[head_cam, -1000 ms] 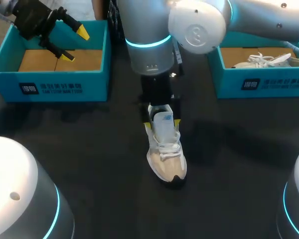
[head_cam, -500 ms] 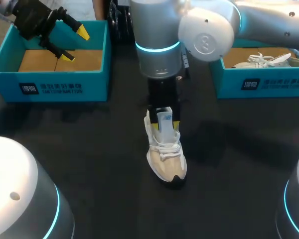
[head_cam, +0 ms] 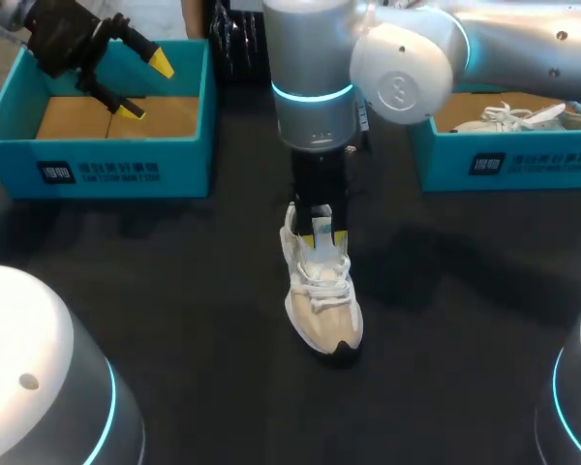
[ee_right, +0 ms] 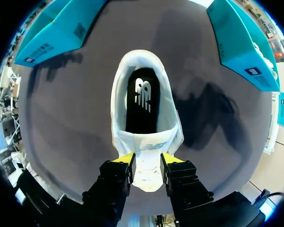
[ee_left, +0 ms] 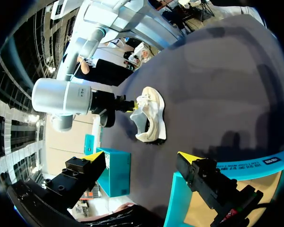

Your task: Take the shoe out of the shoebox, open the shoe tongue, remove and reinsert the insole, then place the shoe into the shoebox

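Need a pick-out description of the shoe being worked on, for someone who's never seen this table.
On the black table, look between the left shoebox and the right shoebox. The shoe stands there alone, its tongue pinched by the right tool. Like the matching shoe in the right shoebox, it is cream and white with black sole rubber at the toe.
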Robot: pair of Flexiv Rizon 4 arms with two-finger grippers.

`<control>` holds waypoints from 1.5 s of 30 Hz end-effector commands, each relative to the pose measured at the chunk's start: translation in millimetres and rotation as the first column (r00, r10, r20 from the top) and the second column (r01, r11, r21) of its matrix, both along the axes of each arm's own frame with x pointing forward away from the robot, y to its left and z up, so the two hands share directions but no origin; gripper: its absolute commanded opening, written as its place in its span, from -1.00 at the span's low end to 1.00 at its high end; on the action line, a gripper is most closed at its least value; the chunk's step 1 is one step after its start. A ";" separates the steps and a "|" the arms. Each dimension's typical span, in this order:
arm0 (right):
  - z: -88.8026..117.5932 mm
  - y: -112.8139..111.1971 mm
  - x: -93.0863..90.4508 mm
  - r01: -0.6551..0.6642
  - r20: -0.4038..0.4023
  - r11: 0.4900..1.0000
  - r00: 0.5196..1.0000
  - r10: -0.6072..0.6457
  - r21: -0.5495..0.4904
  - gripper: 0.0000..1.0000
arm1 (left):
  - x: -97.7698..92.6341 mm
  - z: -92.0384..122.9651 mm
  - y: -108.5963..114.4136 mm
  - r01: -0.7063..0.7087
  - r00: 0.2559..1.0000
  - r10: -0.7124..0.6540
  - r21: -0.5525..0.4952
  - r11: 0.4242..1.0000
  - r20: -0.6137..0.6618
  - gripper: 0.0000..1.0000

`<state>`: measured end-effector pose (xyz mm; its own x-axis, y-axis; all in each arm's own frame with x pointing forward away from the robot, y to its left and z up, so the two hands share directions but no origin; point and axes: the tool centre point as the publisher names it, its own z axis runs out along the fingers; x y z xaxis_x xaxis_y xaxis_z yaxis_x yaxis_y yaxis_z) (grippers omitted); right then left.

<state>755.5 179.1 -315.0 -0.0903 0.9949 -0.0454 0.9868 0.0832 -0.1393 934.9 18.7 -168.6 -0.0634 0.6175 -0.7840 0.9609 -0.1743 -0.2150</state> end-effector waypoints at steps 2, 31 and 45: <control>-8.9 1.1 4.2 -0.006 -0.015 1.000 1.000 0.006 0.004 -0.42 | 0.1 -0.3 0.3 0.001 1.000 -0.001 0.001 1.000 0.001 1.00; 8.6 -9.5 9.0 -0.143 0.100 0.988 0.985 0.137 0.057 -0.14 | 0.1 -0.3 0.3 0.001 1.000 -0.001 0.001 1.000 0.001 1.00; 23.5 15.4 41.2 -0.692 0.204 0.719 0.697 0.688 -0.063 0.12 | 0.1 -0.3 0.3 0.001 1.000 -0.001 0.001 1.000 0.001 1.00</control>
